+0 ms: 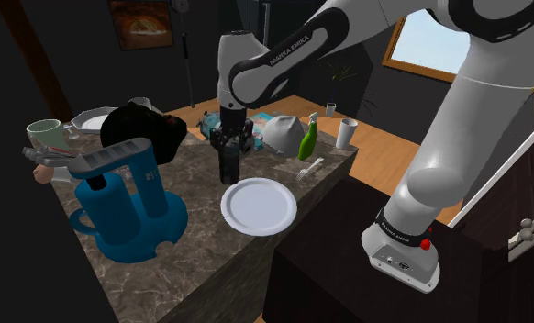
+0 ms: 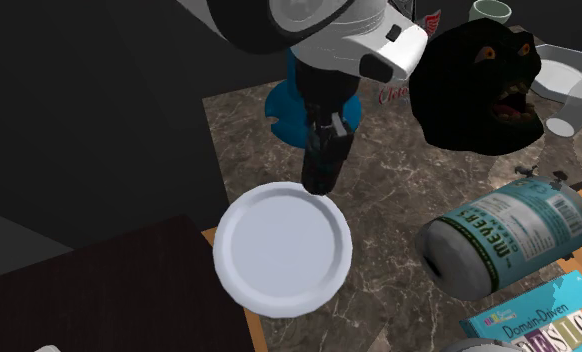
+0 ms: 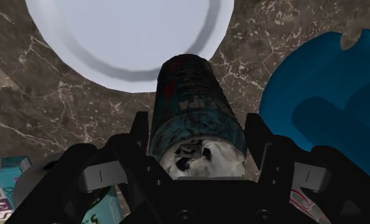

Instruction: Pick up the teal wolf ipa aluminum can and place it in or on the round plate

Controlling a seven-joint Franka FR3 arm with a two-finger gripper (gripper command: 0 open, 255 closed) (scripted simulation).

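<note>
Clasping the dark teal IPA can between both black fingers, the gripper holds the cylinder upright over the veined brown marble counter. The can's lower end is at the rim of the smooth, round white plate, near a glossy blue mixer base.
</note>
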